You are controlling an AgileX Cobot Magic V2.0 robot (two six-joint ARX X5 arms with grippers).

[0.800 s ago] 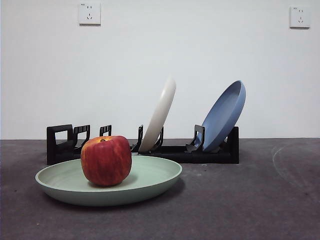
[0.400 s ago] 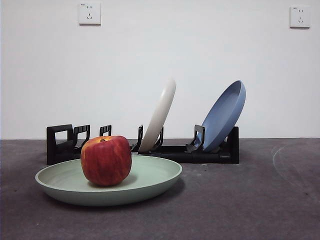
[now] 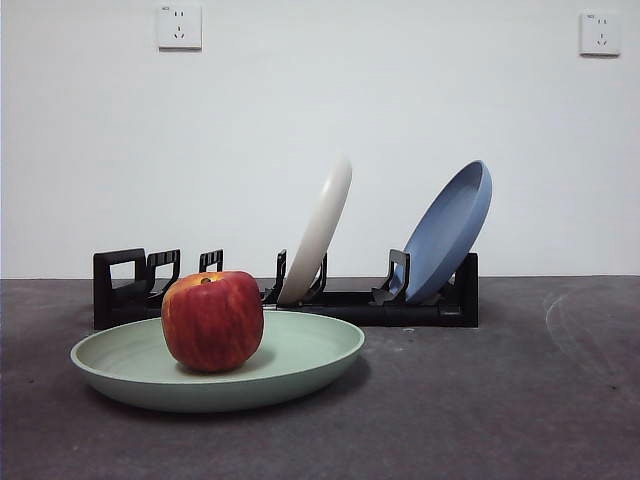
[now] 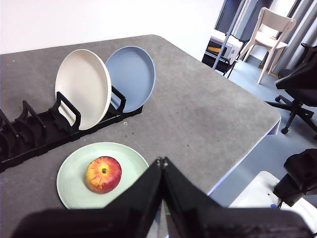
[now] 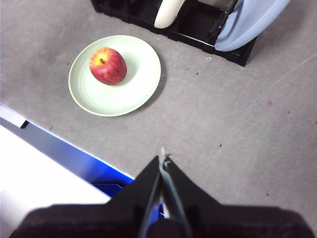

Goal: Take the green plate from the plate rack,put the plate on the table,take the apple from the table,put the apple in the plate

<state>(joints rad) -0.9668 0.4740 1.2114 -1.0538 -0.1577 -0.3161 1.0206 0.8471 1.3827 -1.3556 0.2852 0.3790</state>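
Dark grey mottled surface (image 3: pixel 480 400) before a white wall with two sockets (image 3: pixel 179 27). Left gripper (image 4: pixel 162 161) raised well above it, fingers (image 4: pixel 143 186) pressed together on nothing, tips meeting in a point. Right gripper (image 5: pixel 162 157) likewise high and clear of everything, fingers (image 5: pixel 148 186) closed tight, empty. Below both, lying flat on the surface: the green plate (image 3: pixel 310 350), out of the rack and just in front of it. Resting upright inside the plate, off centre: the apple (image 3: pixel 212 320), red with yellow streaks, stem dimple up. Behind the plate, the plate rack (image 3: pixel 420 308), black, long and low, loop handle at one end. Standing in its slots, tilted the same way: a cream-white plate (image 3: pixel 322 225) near the middle, a blue plate (image 3: pixel 455 225) at the end opposite the handle. Slots near the handle bare. Beyond the surface's edge in the left wrist view: a pale wooden chair (image 4: pixel 271 29) and a black office chair (image 4: pixel 302 84).
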